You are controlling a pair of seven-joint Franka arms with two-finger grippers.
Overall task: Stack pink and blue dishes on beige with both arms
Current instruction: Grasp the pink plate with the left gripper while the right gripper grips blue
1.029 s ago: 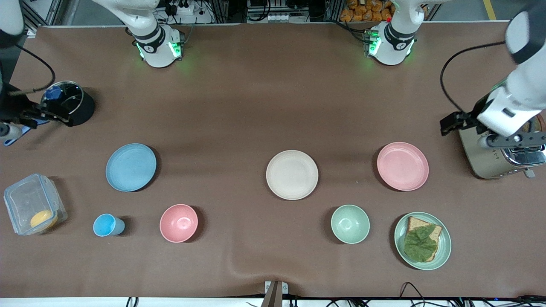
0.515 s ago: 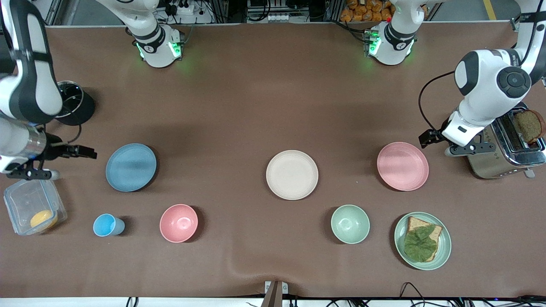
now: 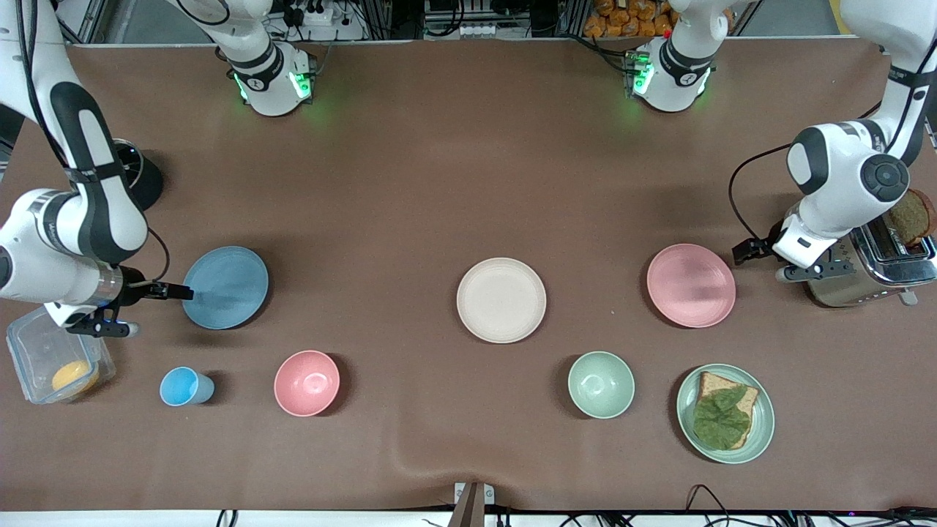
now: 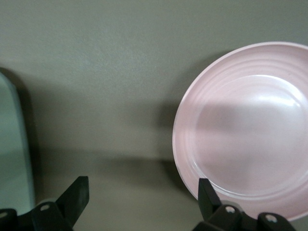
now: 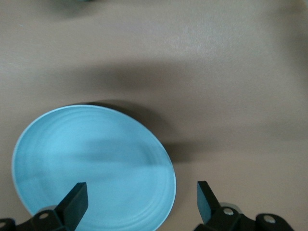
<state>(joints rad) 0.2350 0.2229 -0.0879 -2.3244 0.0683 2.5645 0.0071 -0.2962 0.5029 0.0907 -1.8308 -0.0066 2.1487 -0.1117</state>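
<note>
Three flat plates lie in a row on the brown table: the blue plate (image 3: 225,287) toward the right arm's end, the beige plate (image 3: 501,300) in the middle, and the pink plate (image 3: 691,285) toward the left arm's end. My right gripper (image 3: 174,292) is at the blue plate's outer rim. In the right wrist view it (image 5: 142,202) is open, with the blue plate (image 5: 91,163) partly between its fingers. My left gripper (image 3: 741,252) hangs just off the pink plate's outer rim. In the left wrist view it (image 4: 142,202) is open, one finger by the pink plate (image 4: 250,134).
A toaster (image 3: 864,271) holding a bread slice (image 3: 911,216) stands beside the left arm. Nearer the front camera sit a green plate with bread and a leaf (image 3: 761,428), a green bowl (image 3: 601,384), a pink bowl (image 3: 307,383), a blue cup (image 3: 183,386) and a clear box (image 3: 36,344). A black pot (image 3: 143,183) stands at the right arm's end.
Both arms swung inward and down. The right gripper went from the black pot to the blue plate's rim. The left gripper went from the toaster to the pink plate's edge.
</note>
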